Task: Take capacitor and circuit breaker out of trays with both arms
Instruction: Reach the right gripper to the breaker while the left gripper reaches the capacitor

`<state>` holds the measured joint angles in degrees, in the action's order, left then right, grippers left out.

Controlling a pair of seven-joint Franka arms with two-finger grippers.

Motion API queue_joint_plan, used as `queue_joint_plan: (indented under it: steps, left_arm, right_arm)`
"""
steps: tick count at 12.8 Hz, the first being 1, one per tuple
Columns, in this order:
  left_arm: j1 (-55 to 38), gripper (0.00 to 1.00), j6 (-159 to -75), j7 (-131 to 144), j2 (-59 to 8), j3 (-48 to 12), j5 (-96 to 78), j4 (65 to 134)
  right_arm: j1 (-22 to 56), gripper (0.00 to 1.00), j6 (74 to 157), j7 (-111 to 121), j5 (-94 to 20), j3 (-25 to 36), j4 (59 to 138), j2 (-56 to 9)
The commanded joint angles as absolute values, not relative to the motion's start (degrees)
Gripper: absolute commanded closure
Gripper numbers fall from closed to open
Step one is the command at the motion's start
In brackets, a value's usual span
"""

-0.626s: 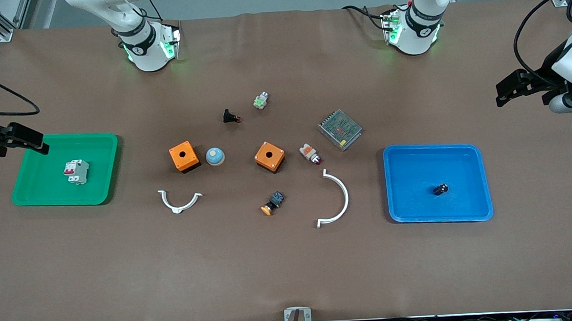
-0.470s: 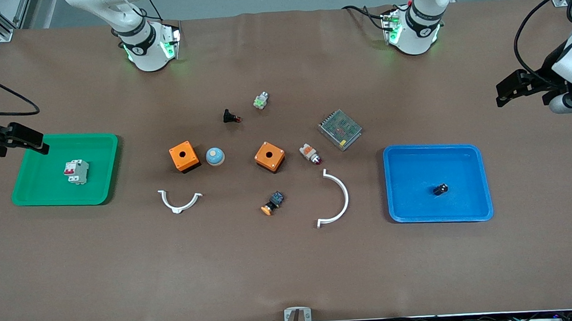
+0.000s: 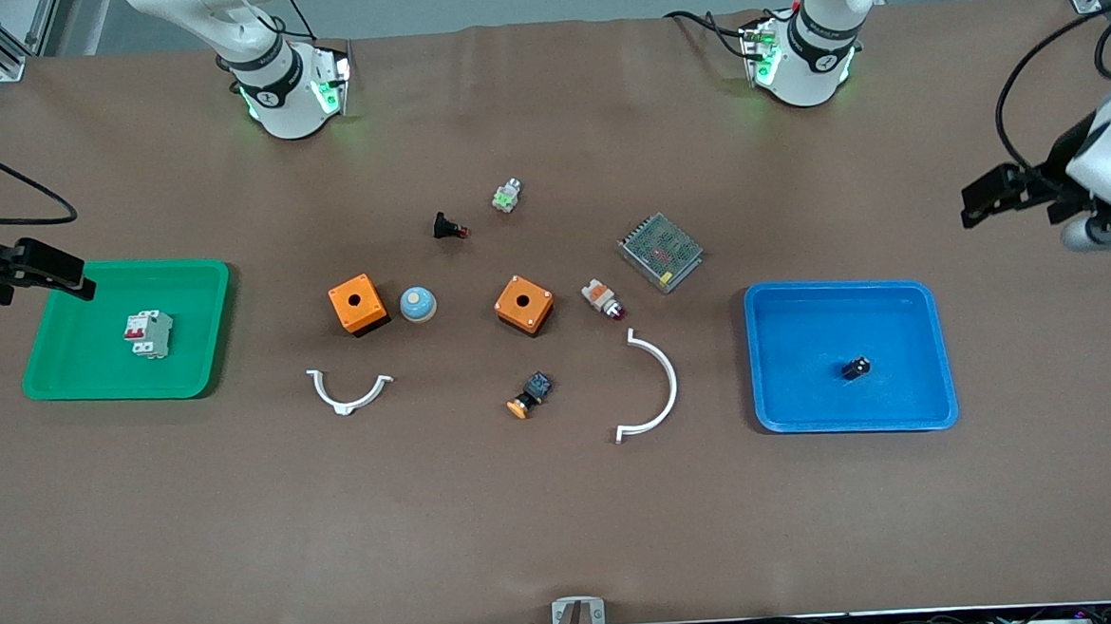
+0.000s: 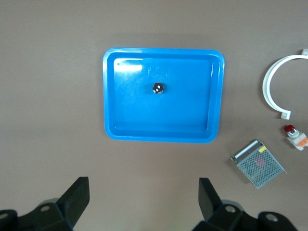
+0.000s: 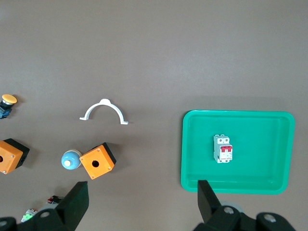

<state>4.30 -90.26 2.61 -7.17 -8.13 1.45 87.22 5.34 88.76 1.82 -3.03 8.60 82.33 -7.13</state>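
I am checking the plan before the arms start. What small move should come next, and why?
Probably bring each arm in over its tray. The open left gripper hangs outside the blue tray, where the capacitor lies; the open right gripper hangs at the edge of the green tray, where the circuit breaker lies.

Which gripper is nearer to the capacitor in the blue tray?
Left. The left gripper hangs open above the table beside the blue tray that holds the capacitor. The right gripper is open at the edge of the green tray.
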Motion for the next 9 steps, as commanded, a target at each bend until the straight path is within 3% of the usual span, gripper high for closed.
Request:
queue_joint_plan:
  steps: [1, 6, 9]
  left_arm:
    - [4.2, 0.00, -93.2, 3.5, -14.2, -8.5, 2.1, 86.8]
    - [4.7, 0.00, -112.7, 3.6, -19.3, -8.5, 2.0, 101.0]
    - [6.1, 0.05, -121.3, 3.5, -23.5, -8.3, 2.5, 104.8]
  right_arm:
    - [5.0, 0.00, 90.2, 2.1, -3.2, 8.3, 83.6, -7.4]
    - [4.6, 0.00, 93.2, 2.3, -2.6, 8.3, 83.6, -16.1]
    - [3.0, 0.00, 99.2, 2.1, -1.6, 8.6, 84.5, -21.3]
